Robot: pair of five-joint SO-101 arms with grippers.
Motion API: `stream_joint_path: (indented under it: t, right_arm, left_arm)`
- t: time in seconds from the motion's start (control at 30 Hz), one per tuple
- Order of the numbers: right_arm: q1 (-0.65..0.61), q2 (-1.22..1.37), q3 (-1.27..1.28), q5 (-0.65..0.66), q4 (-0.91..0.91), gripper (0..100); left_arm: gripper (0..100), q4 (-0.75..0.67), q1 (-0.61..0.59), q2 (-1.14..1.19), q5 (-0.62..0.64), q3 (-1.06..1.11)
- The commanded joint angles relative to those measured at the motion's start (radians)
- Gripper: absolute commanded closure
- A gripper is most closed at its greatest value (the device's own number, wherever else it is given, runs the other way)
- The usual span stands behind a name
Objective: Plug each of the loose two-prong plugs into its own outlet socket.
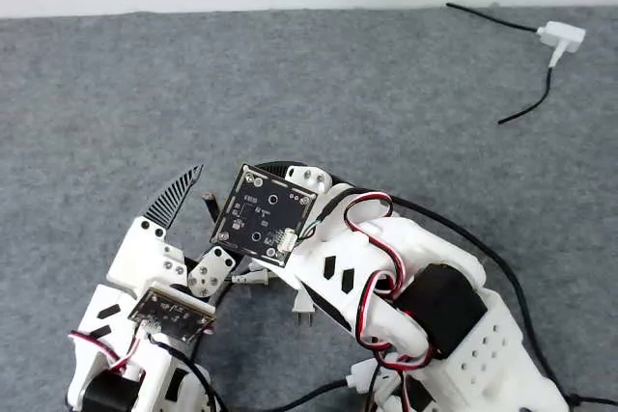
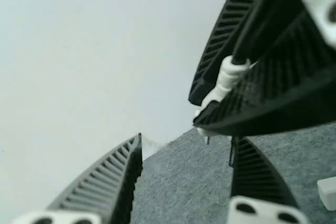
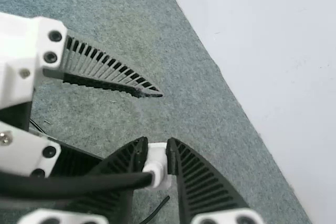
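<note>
**Right jaws clamped on a plug, left jaws wide apart beside them**

The jaws of the right gripper [image 3: 156,144] are pressed together on the white body of a two-prong plug [image 3: 157,166], pinching it across its sides. The hold looks deliberate, because it leaves the plug's nose free. In the left wrist view a thin metal prong [image 2: 208,139] pokes out past the fingertips toward the grey mat [image 1: 386,94], so it could go into a socket without a change of grip. The plug's black cable [image 3: 79,182] runs back between the ribbed fingers and along the arm, clear of the prongs.

The jaws of the left gripper [image 2: 186,141] stand wide apart with nothing between them. This gripper sits just beside the right one, with its opening turned toward the held plug. That seems a fair position for steadying the plug or taking it over.

In the high view both arms are bunched together at the near side of the mat. One ribbed finger [image 1: 174,197] of the left gripper points away from the arm bases. Well apart from them, at the mat's far right corner, lies a white connector [image 1: 562,38] on its own dark lead. I cannot tell whether it is a plug or a socket. The held plug is in no socket yet, so the insertion is not yet done.
</note>
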Motion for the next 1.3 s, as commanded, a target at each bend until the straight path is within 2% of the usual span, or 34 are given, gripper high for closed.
stream_joint_path:
  t: [0.0, 0.13, 0.33, 0.73, 0.97, 1.03, 1.27]
  right_arm:
    - [-0.002, 0.002, -0.021, -0.011, 0.013, 99.0]
    - [0.016, 0.002, 0.002, -0.011, 0.013, 99.0]
    - [0.056, 0.002, 0.003, -0.011, 0.013, 99.0]
    - [0.054, 0.002, 0.003, -0.011, 0.013, 99.0]
    - [0.051, 0.004, -0.002, -0.012, 0.002, 99.0]
    - [0.050, 0.004, -0.005, -0.012, -0.012, 99.0]
    - [0.050, 0.008, -0.002, -0.012, -0.047, 99.0]
  left_arm:
    - [75, -0.029, -0.025, -0.005, 0.005, -0.015]
    - [75, -0.029, -0.026, -0.005, 0.003, -0.015]
    - [75, -0.032, -0.094, -0.005, 0.003, -0.016]
    - [75, -0.011, -0.094, -0.006, 0.011, -0.059]
    - [75, 0.057, -0.091, -0.006, 0.014, -0.054]
    - [75, 0.058, -0.091, -0.006, 0.046, -0.050]
    - [75, 0.071, 0.057, -0.006, 0.071, 0.008]
